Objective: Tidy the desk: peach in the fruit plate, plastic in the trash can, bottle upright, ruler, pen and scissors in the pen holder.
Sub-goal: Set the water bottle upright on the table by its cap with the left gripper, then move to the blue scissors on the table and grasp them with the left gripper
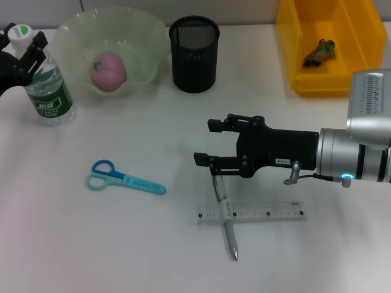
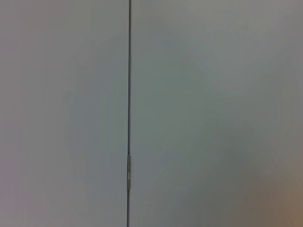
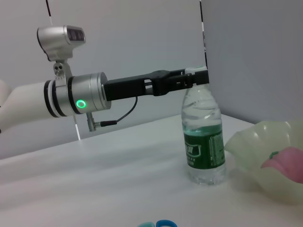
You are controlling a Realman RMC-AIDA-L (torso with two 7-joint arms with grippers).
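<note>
Fingers of the right gripper (image 1: 204, 143) stand apart over the pen's (image 1: 225, 218) upper end, pen crossing the ruler (image 1: 251, 212) toward the bench's near edge, while the left gripper (image 1: 25, 47) is clamped on the upright bottle's (image 1: 50, 91) cap at the far left corner.

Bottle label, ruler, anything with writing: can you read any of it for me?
No text can be read anywhere.
Bottle: its green label carries white print, too blurred to read.
Ruler: scale marks and numbers, too small to read.
Right gripper: a small white sticker on its black body, unreadable.
Scissors: faint marks on the blue sheath, unreadable.
</note>
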